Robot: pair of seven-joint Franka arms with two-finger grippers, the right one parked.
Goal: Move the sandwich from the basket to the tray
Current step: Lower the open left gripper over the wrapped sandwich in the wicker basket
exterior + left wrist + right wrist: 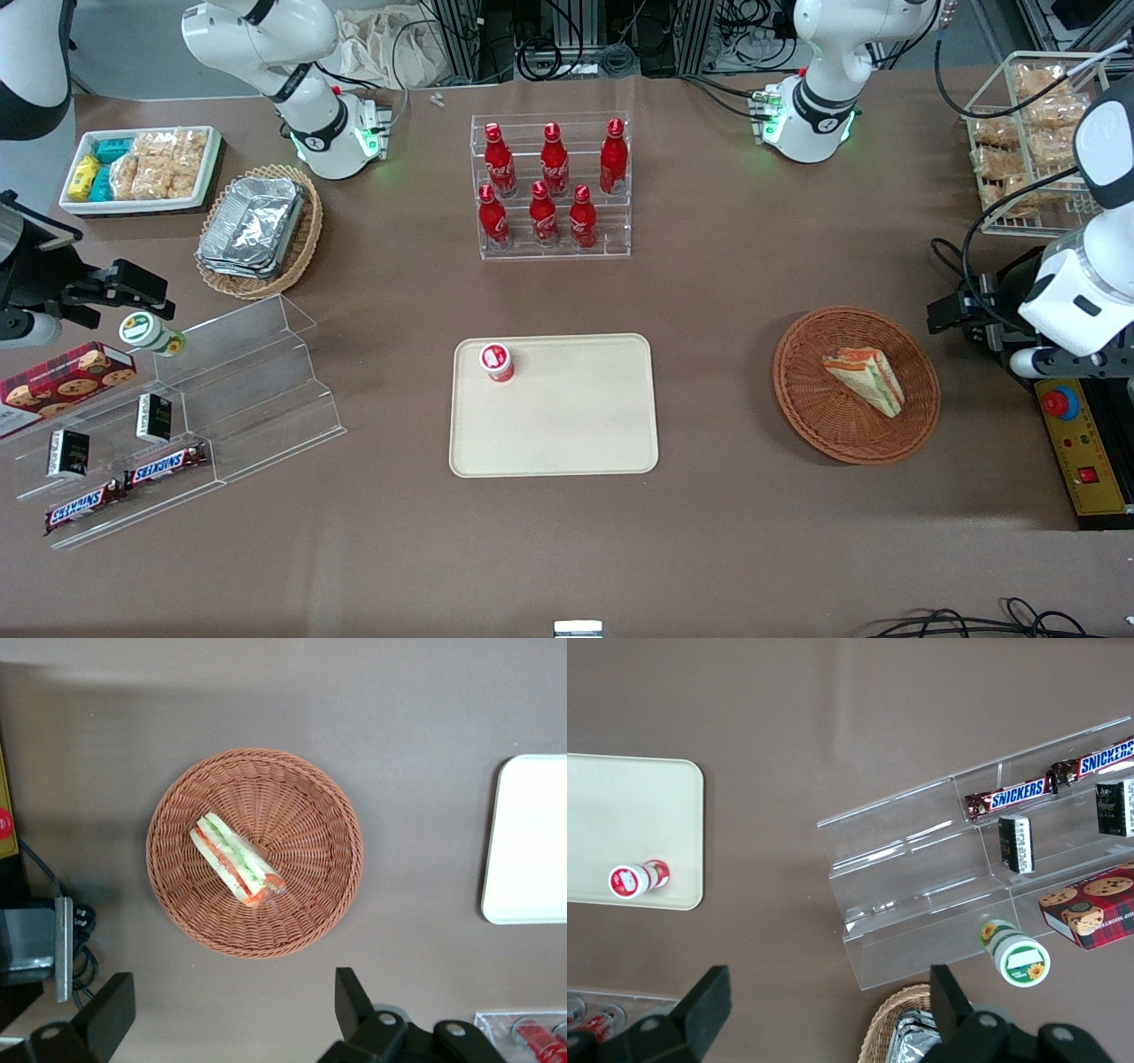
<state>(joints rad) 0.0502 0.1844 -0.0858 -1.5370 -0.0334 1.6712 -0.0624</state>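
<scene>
Hovering with fingers spread wide, your gripper (230,1014) hangs above the round reddish-brown wicker basket (306,784) holding the triangular pale-bread sandwich (236,859).

Clear rack (554,190) holds six red bottles (542,184), standing farther from the front camera than a small red-and-white cup (497,361). Toward the parked arm's end: white bin (140,170) of snack packets, oval wicker basket (314,228) with foil containers (251,226), and a stepped clear display (190,403) carrying two candy bars (124,487), two small dark packets (111,434), a cookie box (60,377) and a green-lidded cup (151,333). Toward the working arm's end: wire rack (1032,142) stacked with bagged snacks, plus a yellow control box (1083,447) with a red button.
</scene>
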